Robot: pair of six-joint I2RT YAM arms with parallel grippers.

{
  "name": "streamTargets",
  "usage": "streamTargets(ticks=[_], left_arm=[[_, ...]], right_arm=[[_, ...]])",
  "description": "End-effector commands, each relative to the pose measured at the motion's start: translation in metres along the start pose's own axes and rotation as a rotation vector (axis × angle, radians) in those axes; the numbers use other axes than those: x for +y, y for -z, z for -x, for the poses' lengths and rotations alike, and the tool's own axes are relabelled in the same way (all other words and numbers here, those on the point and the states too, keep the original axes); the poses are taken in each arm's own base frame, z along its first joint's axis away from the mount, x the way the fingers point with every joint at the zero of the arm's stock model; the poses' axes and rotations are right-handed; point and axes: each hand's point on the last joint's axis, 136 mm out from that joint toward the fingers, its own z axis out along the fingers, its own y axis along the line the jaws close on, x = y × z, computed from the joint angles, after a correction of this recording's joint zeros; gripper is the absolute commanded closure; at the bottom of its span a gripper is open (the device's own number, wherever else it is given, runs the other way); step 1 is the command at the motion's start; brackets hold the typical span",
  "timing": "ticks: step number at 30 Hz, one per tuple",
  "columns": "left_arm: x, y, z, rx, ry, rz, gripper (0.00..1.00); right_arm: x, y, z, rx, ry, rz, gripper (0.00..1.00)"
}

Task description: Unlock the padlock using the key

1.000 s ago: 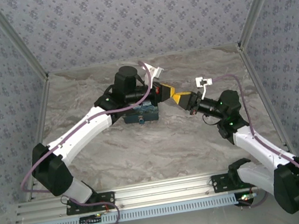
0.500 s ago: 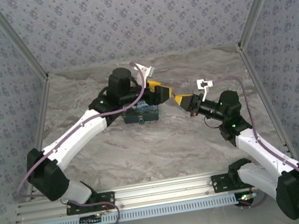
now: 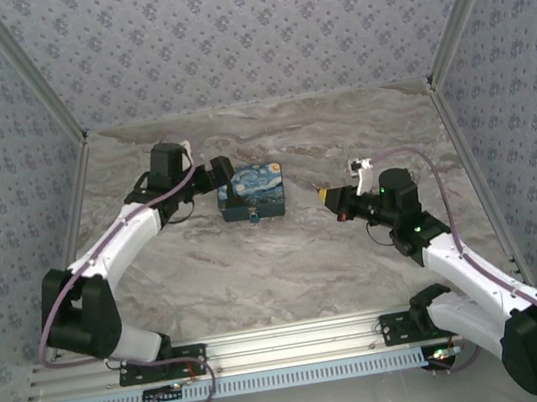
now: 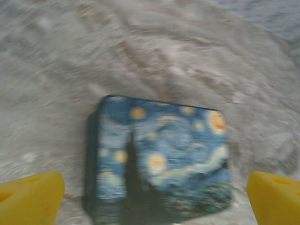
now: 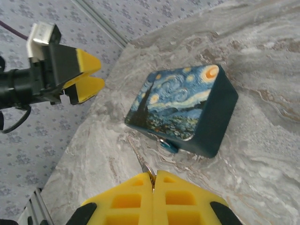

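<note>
The thin metal key [image 5: 138, 158] sticks out from between the tips of my right gripper [image 5: 153, 176], which is shut on its head. The key points past the small blue padlock [image 5: 168, 146], which hangs at the front lower edge of the starry-night box [image 5: 180, 101]. In the top view the right gripper [image 3: 329, 196] hovers to the right of the box [image 3: 253, 192], and the padlock [image 3: 254, 215] is a speck at the box's near side. My left gripper [image 4: 154, 187] is open wide, looking down on the box [image 4: 159, 159] from its left [image 3: 221, 171].
The marble tabletop [image 3: 259, 273] is walled by patterned panels on three sides. An aluminium rail [image 3: 290, 344] runs along the near edge by the arm bases. Open table lies in front of and behind the box.
The left gripper has opened and pulled back left, away from the right gripper it had met to the right of the box. The right gripper has drawn slightly back and lower, still shut.
</note>
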Motion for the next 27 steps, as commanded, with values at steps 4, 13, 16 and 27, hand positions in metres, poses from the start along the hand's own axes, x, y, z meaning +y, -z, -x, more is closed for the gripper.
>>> streamTargets(ticks=[4,13,16,27], left_arm=[[0.006,-0.038,-0.008,0.073,0.061,-0.078,0.01],[-0.004,-0.083,-0.023,0.158,0.027,-0.166,0.07],[-0.014,-0.092,-0.021,0.169,-0.034,-0.194,0.1],[-0.065,-0.122,-0.017,0.212,-0.228,-0.315,0.13]], right_arm=[[-0.012,0.001,-0.011,0.03,0.016,-0.061,1.0],[-0.012,0.006,-0.014,0.03,0.014,-0.068,1.0],[-0.013,0.007,-0.017,0.034,0.009,-0.07,1.0],[-0.013,0.006,-0.027,0.053,0.007,-0.08,1.0]])
